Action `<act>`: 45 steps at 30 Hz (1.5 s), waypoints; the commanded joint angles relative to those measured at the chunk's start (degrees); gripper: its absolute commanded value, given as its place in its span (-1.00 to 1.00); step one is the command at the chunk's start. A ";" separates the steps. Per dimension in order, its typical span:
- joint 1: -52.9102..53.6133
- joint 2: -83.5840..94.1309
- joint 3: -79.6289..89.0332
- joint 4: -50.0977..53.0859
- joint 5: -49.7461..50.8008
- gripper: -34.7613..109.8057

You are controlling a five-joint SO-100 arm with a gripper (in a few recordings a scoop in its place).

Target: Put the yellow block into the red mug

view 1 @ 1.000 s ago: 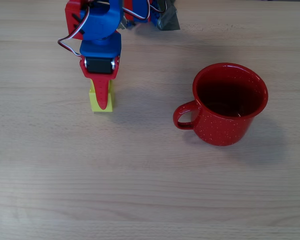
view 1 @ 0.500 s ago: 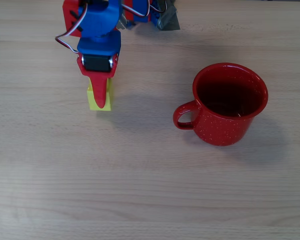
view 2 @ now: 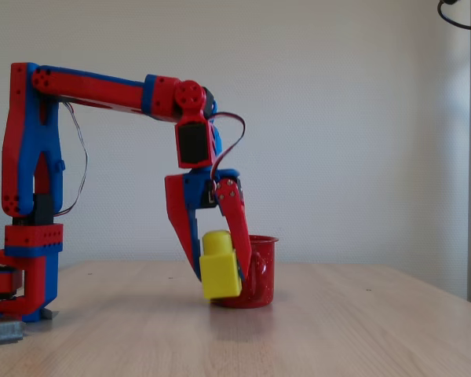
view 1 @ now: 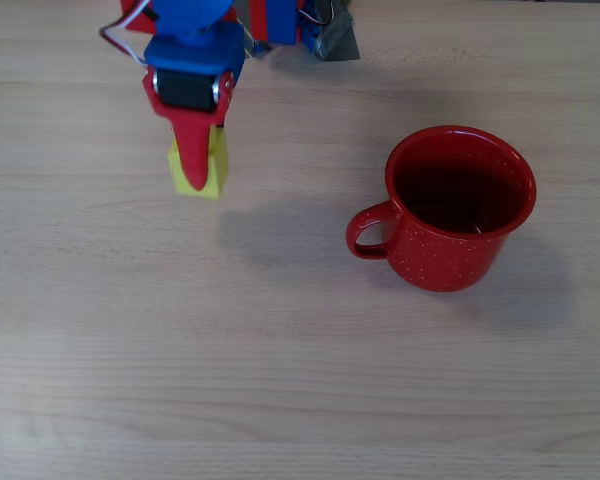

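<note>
Your table [view 1: 280, 400] is bare pale wood, and on it the red mug [view 1: 458, 208] stands upright right of centre in the overhead view, mouth open to the camera, handle pointing to about 8 o'clock; it has not shifted over the last second. Your arm [view 2: 102, 90] reaches out from its base and bends down at the wrist in the fixed view. What has changed: a second ago the yellow block [view 1: 200, 168] sat lower in the overhead frame under the red finger; now gripper [view 2: 218, 263] and block together have drifted up and slightly left in that frame, and the block looks tilted, with a soft shadow lying apart from it at about 5 o'clock. In the fixed view the block [view 2: 220, 269] hangs clear of the tabletop, only tabletop visible beneath its lower edge. Read that as a lift under way: the pick looks done, the carry not yet begun. The gripper is closed down onto the block, one red finger on each side, block pinched between them with its stud end up. Relative to the tool, the mug lies at about 4 o'clock from the gripper in the overhead view, well apart, with bare table between. In the fixed view the block overlaps the mug's front, but that is only line of sight. My judgement: you need more height before swinging, so the block clears the rim.
</note>
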 commanded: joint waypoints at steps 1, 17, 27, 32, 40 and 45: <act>-1.76 7.82 -6.42 2.02 1.05 -0.52; -19.34 14.94 -24.17 14.33 8.17 -0.52; -30.32 14.94 -30.15 15.82 10.37 -0.52; -35.68 16.00 -27.77 13.71 12.74 -0.52; -44.12 18.63 -15.73 6.86 15.03 -0.52; -44.47 15.82 -10.72 1.23 14.77 -0.52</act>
